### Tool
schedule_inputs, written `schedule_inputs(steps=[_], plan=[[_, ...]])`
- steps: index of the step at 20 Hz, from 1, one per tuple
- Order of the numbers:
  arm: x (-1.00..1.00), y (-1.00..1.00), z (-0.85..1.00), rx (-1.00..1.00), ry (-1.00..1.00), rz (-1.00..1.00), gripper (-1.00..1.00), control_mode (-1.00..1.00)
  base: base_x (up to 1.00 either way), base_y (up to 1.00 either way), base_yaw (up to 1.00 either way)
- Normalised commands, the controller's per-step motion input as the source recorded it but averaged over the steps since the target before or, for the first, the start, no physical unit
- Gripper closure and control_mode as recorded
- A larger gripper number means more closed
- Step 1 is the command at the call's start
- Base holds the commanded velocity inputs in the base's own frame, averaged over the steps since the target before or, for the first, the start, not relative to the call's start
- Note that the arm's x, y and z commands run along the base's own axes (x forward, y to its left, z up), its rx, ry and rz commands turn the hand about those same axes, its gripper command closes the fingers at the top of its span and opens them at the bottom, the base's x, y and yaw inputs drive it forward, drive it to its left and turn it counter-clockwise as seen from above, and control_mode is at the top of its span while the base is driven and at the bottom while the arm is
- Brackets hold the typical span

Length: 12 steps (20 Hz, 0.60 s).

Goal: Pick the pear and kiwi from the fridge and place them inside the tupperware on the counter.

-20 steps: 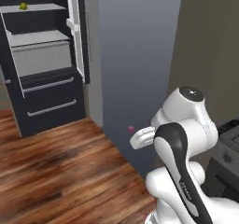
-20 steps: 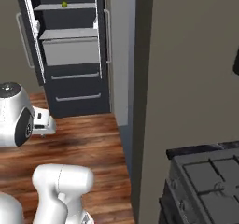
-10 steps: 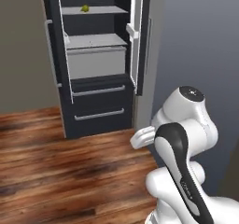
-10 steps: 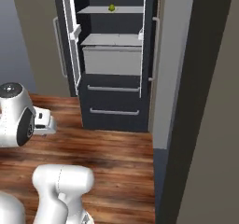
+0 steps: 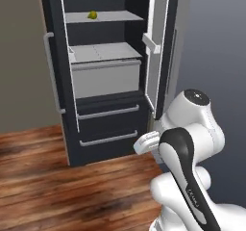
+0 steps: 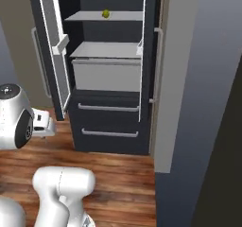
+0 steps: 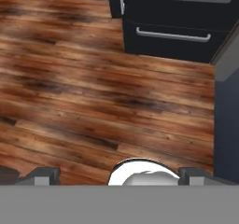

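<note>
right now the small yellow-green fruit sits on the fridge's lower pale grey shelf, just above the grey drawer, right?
Not quite: the small yellow-green fruit sits on the upper pale grey shelf of the tall dark fridge, as the left base view shows.

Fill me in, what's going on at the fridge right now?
The robot sits in front of the open fridge, both doors swung wide. A small yellow-green fruit, apparently the pear, lies on the upper shelf. The arm is folded low, not reaching in; its gripper is open and empty, pointing down at the wooden floor before the lower drawers. Nothing has been picked yet.
</note>
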Motion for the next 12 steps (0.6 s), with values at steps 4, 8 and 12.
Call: schedule_inputs(steps=[4,8,12], plan=[[0.00,0.00,0.00,0.00,0.00,0.00,-1.00,1.00,0.92,-0.04,-0.18],[0.00,0.00,0.00,0.00,0.00,0.00,-1.00,1.00,0.88,-0.03,-0.19],[0.00,0.00,0.00,0.00,0.00,0.00,-1.00,1.00,0.87,-0.03,-0.12]])
